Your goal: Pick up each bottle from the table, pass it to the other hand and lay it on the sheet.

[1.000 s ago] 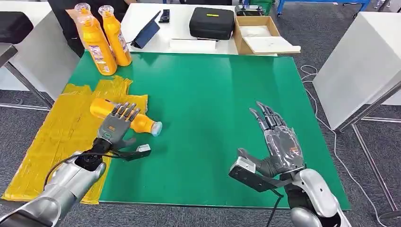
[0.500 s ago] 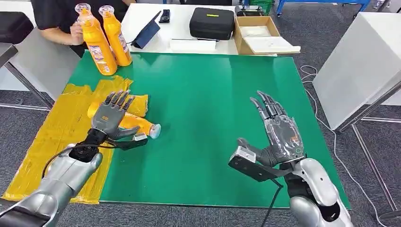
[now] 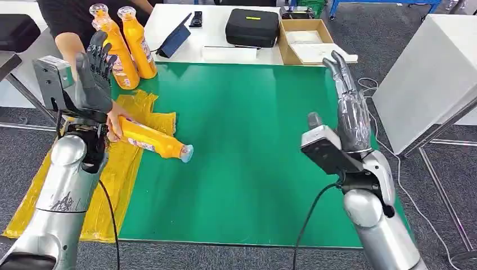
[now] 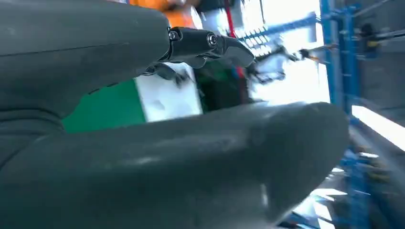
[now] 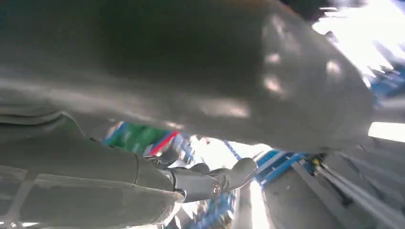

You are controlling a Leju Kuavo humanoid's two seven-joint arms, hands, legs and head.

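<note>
An orange bottle (image 3: 152, 142) lies on its side, its base over the yellow sheet (image 3: 84, 163) and its cap on the green mat (image 3: 253, 152). A person's hand (image 3: 115, 121) holds its base end. Two more orange bottles (image 3: 129, 48) stand upright at the mat's far left corner. My left hand (image 3: 94, 76) is raised high above the sheet, fingers apart and pointing up, holding nothing. My right hand (image 3: 350, 109) is also lifted over the mat's right side, fingers straight and spread, empty. The left wrist view shows my left hand's fingers (image 4: 210, 45) apart; the right wrist view shows my right hand's fingers (image 5: 205, 181).
A white table behind the mat carries a black case (image 3: 252, 26), a cardboard box (image 3: 312, 42), a tablet (image 3: 174, 38) and a phone. A person stands at the far left behind the bottles. White tables flank both sides.
Both my arms swung up from the table, hands now raised and open. My left hand left the lying bottle, and a person's hand reached in and took hold of its base.
</note>
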